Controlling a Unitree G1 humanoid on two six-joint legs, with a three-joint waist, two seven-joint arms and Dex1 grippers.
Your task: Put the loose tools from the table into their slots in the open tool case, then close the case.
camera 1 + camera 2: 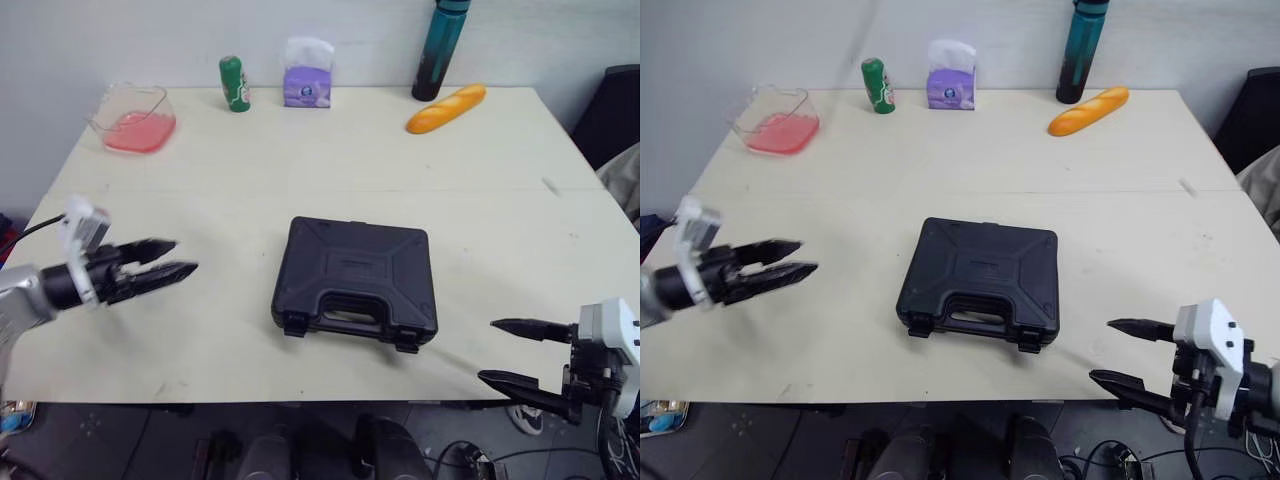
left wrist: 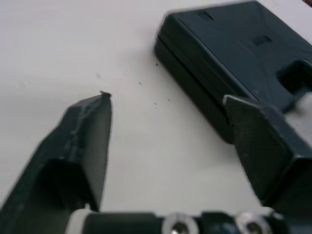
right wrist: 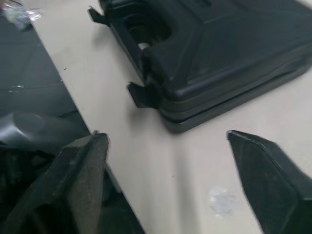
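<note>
Right gripper: near right, just off the table's front edge, fingers spread wide, holding nothing.
Left gripper: near left, above the table, fingers apart, holding nothing.
Tool case: middle of the table, lid down, handle facing the near edge; latches look flipped loose.
Handling: rigid moulded plastic, probably fairly heavy if loaded, slick on the lid; best taken by the handle or the front lip.
Stage: likely only the latches left to press home.
</note>
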